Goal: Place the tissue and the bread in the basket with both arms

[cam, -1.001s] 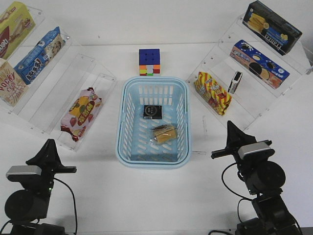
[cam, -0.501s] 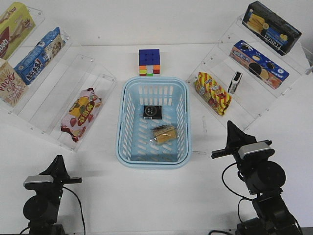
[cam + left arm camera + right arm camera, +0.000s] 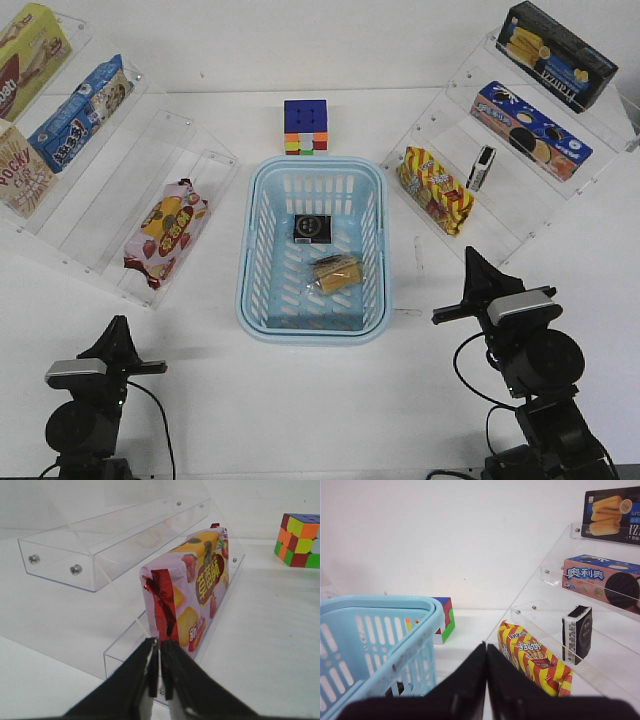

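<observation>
The light-blue basket stands mid-table. The black tissue pack and the wrapped golden-brown bread lie inside it on the slotted bottom. My left gripper is shut and empty, low at the near left, well apart from the basket. In the left wrist view the left gripper points at the strawberry snack bag. My right gripper is shut and empty, just right of the basket. In the right wrist view the right gripper sits beside the basket's rim.
Clear acrylic shelves stand on both sides. The left ones hold snack boxes and the strawberry bag. The right ones hold a striped snack bag, a small black-and-white pack and cookie boxes. A colour cube sits behind the basket.
My left arm has drawn back and sunk lower toward the near left edge, then stayed nearly still. The right arm, the basket and its contents have not moved.
</observation>
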Controlling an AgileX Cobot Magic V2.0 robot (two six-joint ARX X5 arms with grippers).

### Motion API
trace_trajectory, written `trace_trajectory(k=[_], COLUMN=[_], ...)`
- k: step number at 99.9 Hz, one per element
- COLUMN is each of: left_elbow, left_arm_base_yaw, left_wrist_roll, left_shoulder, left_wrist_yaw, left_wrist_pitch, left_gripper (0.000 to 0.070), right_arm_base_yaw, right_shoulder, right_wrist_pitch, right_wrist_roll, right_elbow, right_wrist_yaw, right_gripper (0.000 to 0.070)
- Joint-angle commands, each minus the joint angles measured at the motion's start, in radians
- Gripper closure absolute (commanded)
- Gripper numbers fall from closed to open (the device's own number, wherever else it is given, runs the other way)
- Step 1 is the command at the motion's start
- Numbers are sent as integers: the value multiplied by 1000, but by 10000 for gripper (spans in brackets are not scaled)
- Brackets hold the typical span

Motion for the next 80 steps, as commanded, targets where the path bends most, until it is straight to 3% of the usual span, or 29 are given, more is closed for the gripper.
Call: trace_trajectory(k=[1,43,52,80], left_elbow=[-20,-20,-20,-20], left_arm_base_yaw=[0,0,0,0], left_wrist_roll=[-2,-2,-2,-2], left_shoulder=[-2,-2,-2,-2], left_wrist_yaw=[3,3,3,3], left_wrist_pitch=[10,10,10,10], left_gripper=[699,699,699,699], right_arm_base_yaw=[2,0,-24,-146], right_shoulder=[3,-15,-60,-316], right_wrist_pitch=[10,2,2,-24], right_wrist_roll=[2,-3,-118,-284], right_elbow=[8,1,-39,-314], right_wrist_yaw=[0,3,0,0], right_gripper=[700,700,700,700])
